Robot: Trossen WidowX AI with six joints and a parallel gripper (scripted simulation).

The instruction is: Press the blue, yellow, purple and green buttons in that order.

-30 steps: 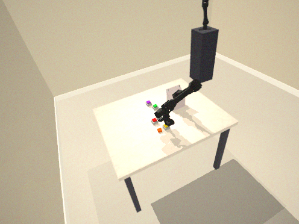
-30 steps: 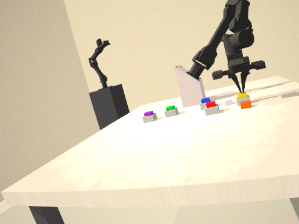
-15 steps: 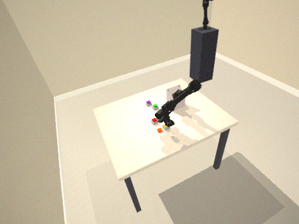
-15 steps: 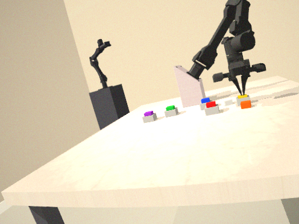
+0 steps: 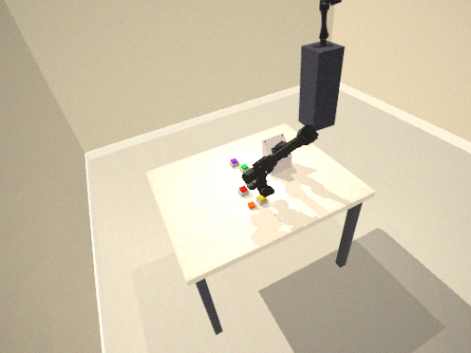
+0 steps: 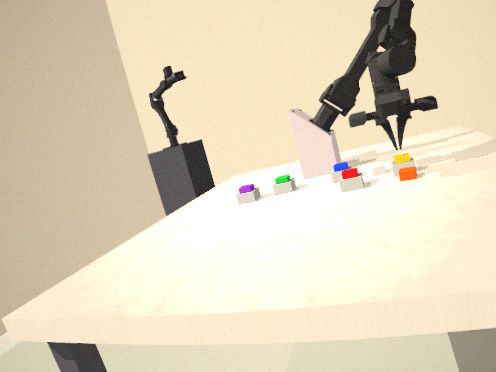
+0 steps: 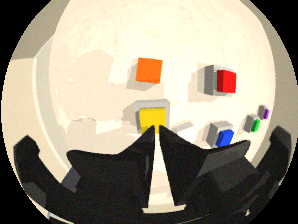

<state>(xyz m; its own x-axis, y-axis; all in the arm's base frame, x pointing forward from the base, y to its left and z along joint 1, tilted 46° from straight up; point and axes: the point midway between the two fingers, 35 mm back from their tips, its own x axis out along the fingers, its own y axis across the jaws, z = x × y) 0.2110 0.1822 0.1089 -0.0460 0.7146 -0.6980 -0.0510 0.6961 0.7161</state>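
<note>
The claw point(image 6: 398, 146), pressed together and empty, points straight down just above the yellow button point(image 6: 402, 158). The orange block point(image 6: 408, 173) sits just near of it; the blue button point(image 6: 341, 166) and red button point(image 6: 350, 173) lie left, green button point(image 6: 283, 179) and purple button point(image 6: 246, 189) farther left on the table point(image 6: 280, 260).

our arm point(image 6: 372, 65) is matte black with chunky, blocky links, and our fingers point(image 6: 395, 131) are two slim, pointed black prongs.
</note>
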